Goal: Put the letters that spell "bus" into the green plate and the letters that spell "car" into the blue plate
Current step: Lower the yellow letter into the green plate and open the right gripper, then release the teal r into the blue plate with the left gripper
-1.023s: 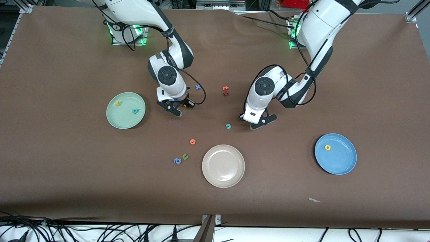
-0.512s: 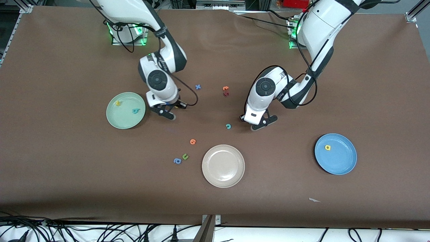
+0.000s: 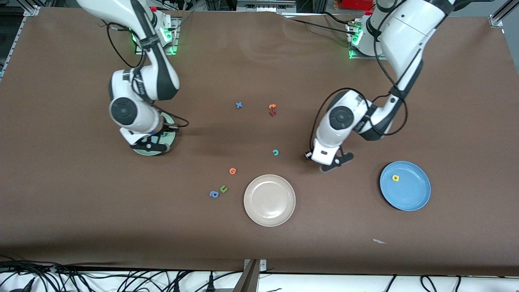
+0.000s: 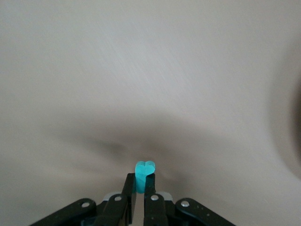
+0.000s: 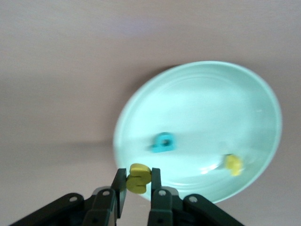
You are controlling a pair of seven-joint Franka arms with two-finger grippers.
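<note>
Brown table (image 3: pixel 81 211) — cables (image 3: pixel 121 280) along its near edge

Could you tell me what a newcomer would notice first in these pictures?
Both arms carry a tiny letter: the right gripper pinches a yellow letter over the green plate, and the left gripper pinches a teal letter above bare table near the blue plate.

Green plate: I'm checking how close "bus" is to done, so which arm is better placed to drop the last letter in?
Right. Its tool is shut on a yellow letter over the green plate. The left tool, pinching a teal letter, is near the blue plate.
</note>
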